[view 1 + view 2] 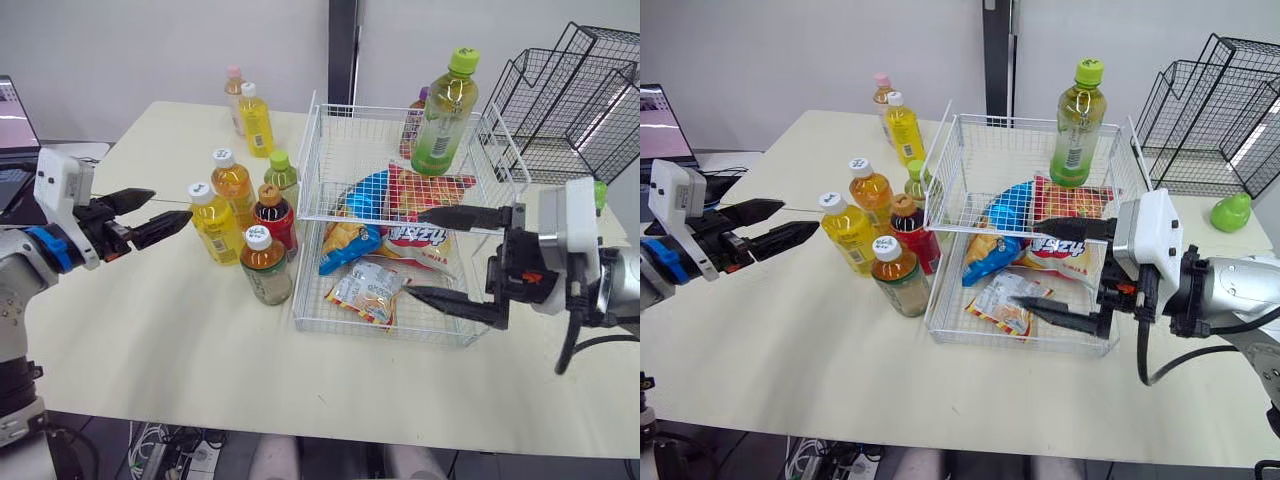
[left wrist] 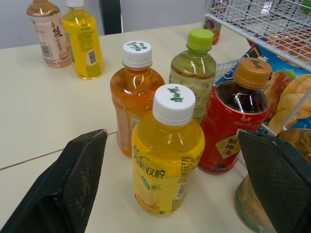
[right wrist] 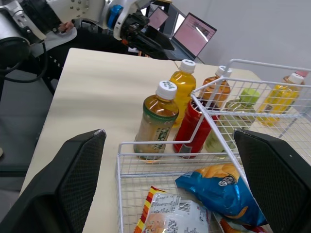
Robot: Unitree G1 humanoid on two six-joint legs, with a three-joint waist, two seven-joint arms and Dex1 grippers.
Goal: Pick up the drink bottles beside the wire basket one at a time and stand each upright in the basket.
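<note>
Left end effector [image 1: 168, 208]: fingers spread wide and holding nothing. It hangs over the worktop [image 1: 150, 330] and is aimed at the yellow bottle [image 2: 166, 150], near it but not touching.
Right end effector [image 1: 414, 252]: fingers spread and empty, at the basket's front right, over the snack bags [image 1: 365, 290].
Bottles waiting: the yellow bottle stands upright in a tight cluster just beside the basket [image 1: 305, 170], with the orange bottle [image 2: 136, 92], the green-capped bottle [image 2: 194, 73], the red bottle [image 2: 236, 126] and the tea bottle [image 1: 266, 266]. Two more bottles [image 1: 256, 120] stand farther back.
Already placed: one tall green bottle [image 1: 443, 115] stands upright in the basket's far right corner.
Risk, crowding: the neighbours stand so close that I judge my far finger could strike the red or tea bottle and topple it.
Risk, grip: a pinch near the cap could let the round body swing or slip.
Risk, landing: the bags cover much of the basket floor, so a bottle set on them would likely tip.
Risk, arms: my right end effector sits by the basket and could block the drop.
</note>
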